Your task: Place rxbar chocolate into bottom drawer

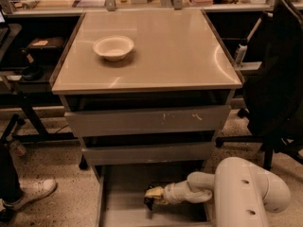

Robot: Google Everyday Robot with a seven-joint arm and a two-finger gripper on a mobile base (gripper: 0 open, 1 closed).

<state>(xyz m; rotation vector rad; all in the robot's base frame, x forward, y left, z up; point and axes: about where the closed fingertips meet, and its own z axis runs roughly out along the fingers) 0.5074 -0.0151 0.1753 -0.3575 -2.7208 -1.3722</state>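
The bottom drawer [124, 198] is pulled out under the two grey-fronted drawers, and its flat grey floor shows. My gripper [152, 194] reaches in from the right, low over the middle of that floor, on the end of the white arm [246, 193]. A small dark wrapper, the rxbar chocolate [149, 203], sits between the pale fingertips, and the gripper is shut on it. I cannot tell whether the bar touches the floor.
A white bowl [113, 47] stands on the tan cabinet top [165, 51]. A black office chair [277, 89] is at the right, and a person's shoe [28, 193] is on the floor at the left. A cluttered shelf runs along the back.
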